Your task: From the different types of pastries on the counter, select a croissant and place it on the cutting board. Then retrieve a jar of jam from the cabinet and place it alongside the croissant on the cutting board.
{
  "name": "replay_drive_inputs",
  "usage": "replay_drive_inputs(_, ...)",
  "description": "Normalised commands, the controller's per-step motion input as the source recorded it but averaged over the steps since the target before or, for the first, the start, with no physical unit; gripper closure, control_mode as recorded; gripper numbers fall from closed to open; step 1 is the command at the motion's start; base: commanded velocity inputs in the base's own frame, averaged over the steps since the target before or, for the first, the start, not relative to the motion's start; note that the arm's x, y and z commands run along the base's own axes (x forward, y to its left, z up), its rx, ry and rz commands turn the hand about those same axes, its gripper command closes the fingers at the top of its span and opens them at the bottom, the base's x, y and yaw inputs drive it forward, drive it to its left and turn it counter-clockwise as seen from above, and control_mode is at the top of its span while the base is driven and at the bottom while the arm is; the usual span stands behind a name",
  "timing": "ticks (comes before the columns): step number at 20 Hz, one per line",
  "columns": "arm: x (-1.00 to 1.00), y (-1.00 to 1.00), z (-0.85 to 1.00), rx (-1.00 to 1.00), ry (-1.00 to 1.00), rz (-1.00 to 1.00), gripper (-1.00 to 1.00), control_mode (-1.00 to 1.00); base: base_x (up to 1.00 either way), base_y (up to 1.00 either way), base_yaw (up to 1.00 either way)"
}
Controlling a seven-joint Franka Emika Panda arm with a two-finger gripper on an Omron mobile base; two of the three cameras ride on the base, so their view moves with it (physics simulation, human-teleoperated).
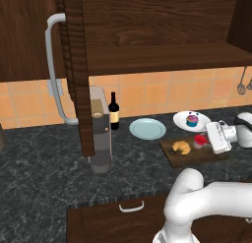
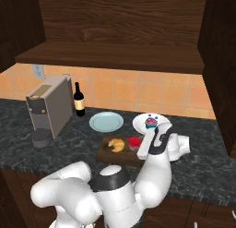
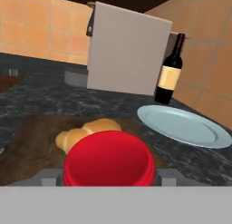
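Jam jar (image 3: 108, 158) is held by its smooth, hard sides between the wide-open gripper (image 3: 108, 175) fingers, over the board (image 1: 197, 156).

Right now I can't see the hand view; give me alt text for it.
A red jam jar sits between the gripper fingertips over the cutting board, the croissant just behind it. Beyond lie a pale blue plate, a wine bottle and a grey machine.
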Motion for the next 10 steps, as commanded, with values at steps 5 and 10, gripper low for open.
replay_drive_inputs(5,0.44,-0.06,-0.38,0.0,0.0,0.05,-1.0,-1.0,0.0,0.0,0.0)
replay_drive_inputs(10,0.19,-0.24,-0.49,0.0,0.0,0.11,-1.0,-1.0,0.0,0.0,0.0)
